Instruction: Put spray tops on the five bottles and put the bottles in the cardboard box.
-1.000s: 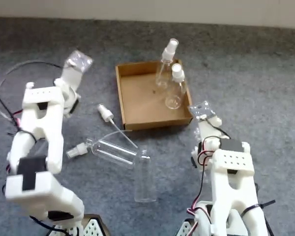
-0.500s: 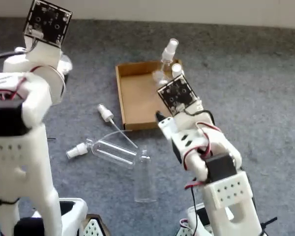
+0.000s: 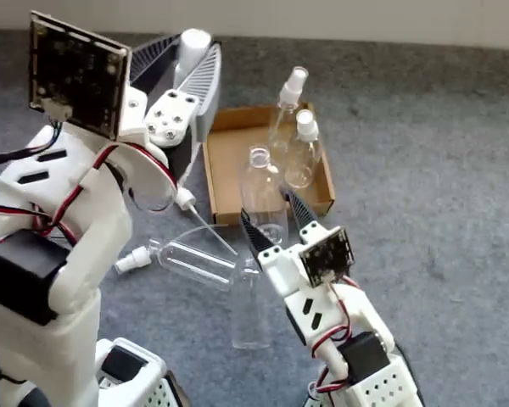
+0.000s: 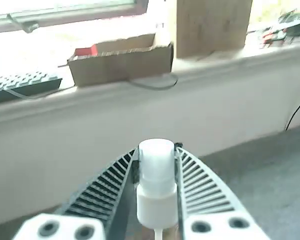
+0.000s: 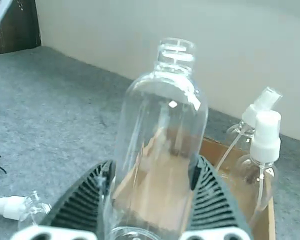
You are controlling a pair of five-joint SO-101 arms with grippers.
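At the left, the left arm stands tall over the grey surface [image 3: 424, 170]. Its claw [image 4: 156, 150] is raised high and closed narrow on a white spray top [image 4: 157, 200], and it grips the cap from both sides. The thin tube of this top hangs down between the fingers. Lower on the surface, near the left corner of the cardboard box [image 3: 229, 153], a loose spray top [image 3: 185, 199] lies with its long tube pointing toward the near side. The tube ends just short of a clear bottle [image 3: 191, 259] that lies on its side. This bottle has another loose spray top by its neck, and the top points to the left. Just beside its base lies a second clear bottle [image 3: 250, 314], also on its side, with no top on its open neck. Next comes the right claw [image 3: 268, 210], with its two dark fingers holding a bare bottle [image 3: 261, 174] by the lower part of the body. This bottle is upright and its neck is open at the top. In the high view it stands in front of the near edge of the box. The box is open and shallow. In its far right part are two capped bottles [image 3: 304, 153], close to each other. The top of the farther one is tilted.
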